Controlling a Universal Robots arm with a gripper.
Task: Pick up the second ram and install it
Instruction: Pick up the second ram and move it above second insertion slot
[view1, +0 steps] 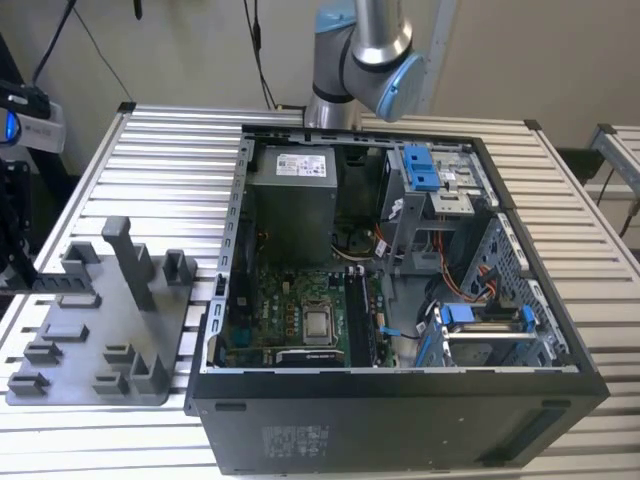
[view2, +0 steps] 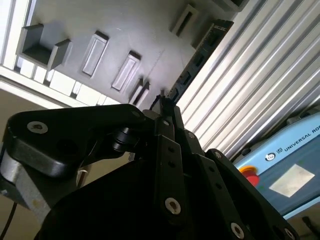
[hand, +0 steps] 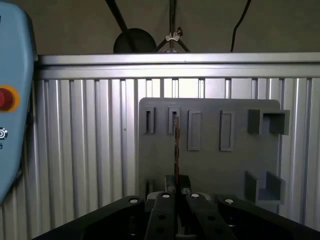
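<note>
**Ram pinched in the hand over the fixture tray**

Slatted metal table (view1: 160, 150) carries everything. An open computer case (view1: 400, 420) takes up the middle and the exterior view's right. Its motherboard (view1: 290, 310) lies face up inside, hemmed by steel walls, a power supply and drive cages, but by my reckoning there is open room over the board. The grey fixture tray (view1: 85, 340) lies on the exterior view's left, just beside the case, with its posts upright.

In the first wrist view the hand (hand: 176, 192) is closed narrow on the second ram (hand: 175, 145), gripping it by one end. The stick's long axis runs straight out from the fingertips toward the tray's row of slots. It shows edge-on there, and in the second wrist view the ram (view2: 197, 60) reads as a dark notched strip. Whether its far tip is clear of the tray I cannot tell. The hand looks to be over the tray, so the case lies well apart from it.
</note>
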